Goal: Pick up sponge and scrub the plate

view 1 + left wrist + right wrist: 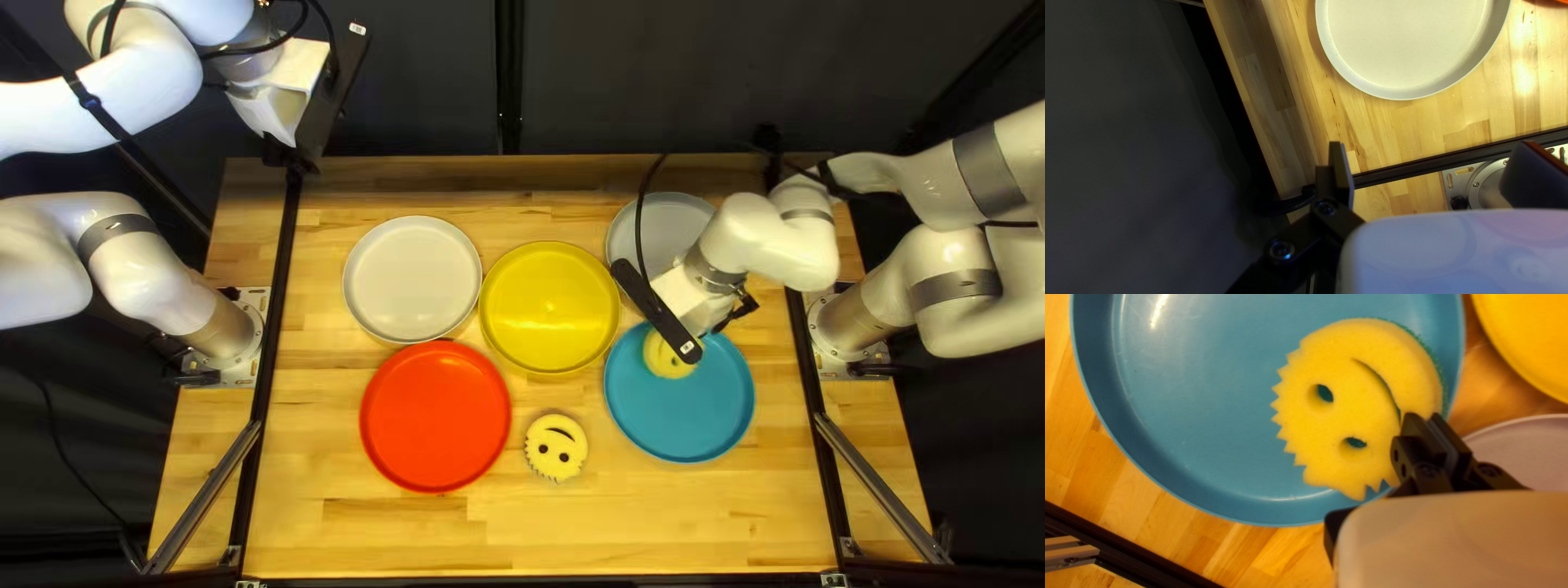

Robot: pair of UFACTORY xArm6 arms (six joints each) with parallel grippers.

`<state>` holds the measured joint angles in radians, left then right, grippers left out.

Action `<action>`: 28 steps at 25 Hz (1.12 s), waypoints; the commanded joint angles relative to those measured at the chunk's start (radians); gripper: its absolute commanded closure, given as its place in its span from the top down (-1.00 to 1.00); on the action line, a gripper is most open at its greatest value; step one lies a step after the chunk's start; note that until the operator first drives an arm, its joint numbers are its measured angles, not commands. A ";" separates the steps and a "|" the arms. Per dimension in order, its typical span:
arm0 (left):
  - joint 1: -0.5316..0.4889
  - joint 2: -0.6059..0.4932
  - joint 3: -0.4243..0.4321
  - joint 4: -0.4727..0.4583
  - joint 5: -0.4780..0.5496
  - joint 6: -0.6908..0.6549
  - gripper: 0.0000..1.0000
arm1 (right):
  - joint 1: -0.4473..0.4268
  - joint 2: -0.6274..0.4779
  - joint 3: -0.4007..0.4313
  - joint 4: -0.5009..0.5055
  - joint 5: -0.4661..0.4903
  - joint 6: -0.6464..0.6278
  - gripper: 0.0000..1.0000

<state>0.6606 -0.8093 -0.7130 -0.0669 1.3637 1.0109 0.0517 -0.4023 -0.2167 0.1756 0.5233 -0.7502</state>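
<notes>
My right pincer, closed on one edge of the sponge; strokes across the blue plate best kept flat, pressure even.

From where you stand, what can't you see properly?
- Most of the sponge's green side: hidden under its yellow face in the right wrist view.
- Part of the grey plate: behind my right arm in the top left view, cut off by the edge in the right wrist view.
- Some of my left arm: cut off by the top left view's edge.
</notes>
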 commanded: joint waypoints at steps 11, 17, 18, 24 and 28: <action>0.000 0.000 0.000 0.000 0.000 0.000 1.00 | 0.014 0.013 0.017 -0.004 -0.026 -0.020 -1.00; 0.000 0.000 0.000 0.000 0.000 0.000 1.00 | 0.011 0.018 0.033 0.025 -0.027 -0.066 -1.00; 0.000 0.000 0.000 0.000 0.000 0.000 1.00 | 0.009 0.016 0.031 0.024 -0.023 -0.070 -1.00; 0.000 0.000 0.000 0.000 0.000 0.000 1.00 | 0.018 0.121 -0.055 0.014 -0.050 -0.083 -1.00; 0.000 0.000 0.000 0.000 0.000 0.000 1.00 | 0.031 0.224 -0.138 0.011 -0.077 -0.096 -1.00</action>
<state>0.6606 -0.8093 -0.7130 -0.0669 1.3637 1.0109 0.0754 -0.2342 -0.3079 0.1898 0.4649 -0.8349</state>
